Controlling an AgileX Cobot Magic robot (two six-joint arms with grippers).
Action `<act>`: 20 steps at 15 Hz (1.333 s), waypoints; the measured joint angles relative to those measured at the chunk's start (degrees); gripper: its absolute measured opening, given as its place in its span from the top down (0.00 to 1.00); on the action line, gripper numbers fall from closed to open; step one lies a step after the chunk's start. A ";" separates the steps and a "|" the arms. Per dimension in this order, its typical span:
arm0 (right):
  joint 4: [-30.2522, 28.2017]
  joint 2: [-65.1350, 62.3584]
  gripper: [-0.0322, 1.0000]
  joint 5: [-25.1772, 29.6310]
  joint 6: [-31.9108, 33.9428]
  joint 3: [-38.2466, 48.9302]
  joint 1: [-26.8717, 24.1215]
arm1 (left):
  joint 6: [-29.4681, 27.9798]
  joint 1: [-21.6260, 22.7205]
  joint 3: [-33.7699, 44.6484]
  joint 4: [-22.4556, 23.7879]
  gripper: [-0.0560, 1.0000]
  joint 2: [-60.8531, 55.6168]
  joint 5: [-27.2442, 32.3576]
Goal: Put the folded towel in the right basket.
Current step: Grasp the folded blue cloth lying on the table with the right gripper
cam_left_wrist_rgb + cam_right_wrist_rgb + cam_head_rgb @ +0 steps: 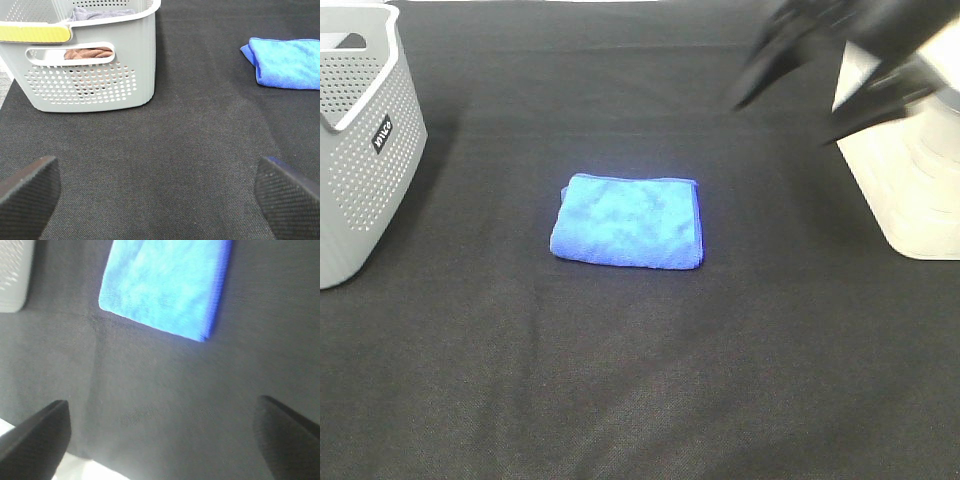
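A folded blue towel (pixel 628 221) lies flat on the black table, near the middle. It also shows in the left wrist view (pixel 287 62) and the right wrist view (pixel 167 282). The right basket (pixel 910 170) is cream white and stands at the right edge. My right gripper (pixel 790 95) is open and blurred, raised in the air beside that basket, up and right of the towel. In the right wrist view its fingers (pixel 35 437) are spread wide with nothing between them. My left gripper (pixel 157 192) is open and empty over bare cloth, outside the exterior high view.
A grey perforated basket (pixel 360 140) stands at the left edge; in the left wrist view (pixel 90 75) it holds brown and grey cloths. A black cloth (pixel 640 380) covers the table.
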 joint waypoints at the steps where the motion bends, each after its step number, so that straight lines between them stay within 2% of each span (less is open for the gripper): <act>1: 0.46 5.21 0.04 -1.15 -0.11 -2.81 0.52 | 0.00 0.00 0.00 0.00 0.02 0.00 0.00; 6: 1.38 24.01 0.05 -6.76 0.11 -12.78 0.57 | 0.00 0.00 0.00 0.00 0.02 0.00 0.00; 9: 1.32 29.28 0.05 -9.80 1.03 -14.44 0.57 | 0.00 0.00 0.00 0.00 0.02 0.00 0.00; 14: 2.46 33.00 0.06 -11.69 1.60 -14.90 0.57 | 0.00 0.00 0.00 0.00 0.02 0.00 0.00; 15: 3.90 33.63 0.06 -12.38 1.60 -15.07 0.69 | 0.00 0.00 0.00 0.00 0.02 0.00 0.00; 17: 10.49 35.58 0.07 -14.95 -0.34 -15.81 3.32 | 0.00 0.00 0.00 0.00 0.02 0.00 0.00; 19: 17.13 37.64 0.12 -17.76 -2.92 -16.62 7.79 | 0.00 0.00 0.00 0.00 0.02 0.00 0.00; 20: 17.13 37.64 0.12 -17.76 -2.92 -16.62 7.79 | 0.00 0.00 0.00 0.00 0.02 0.00 0.00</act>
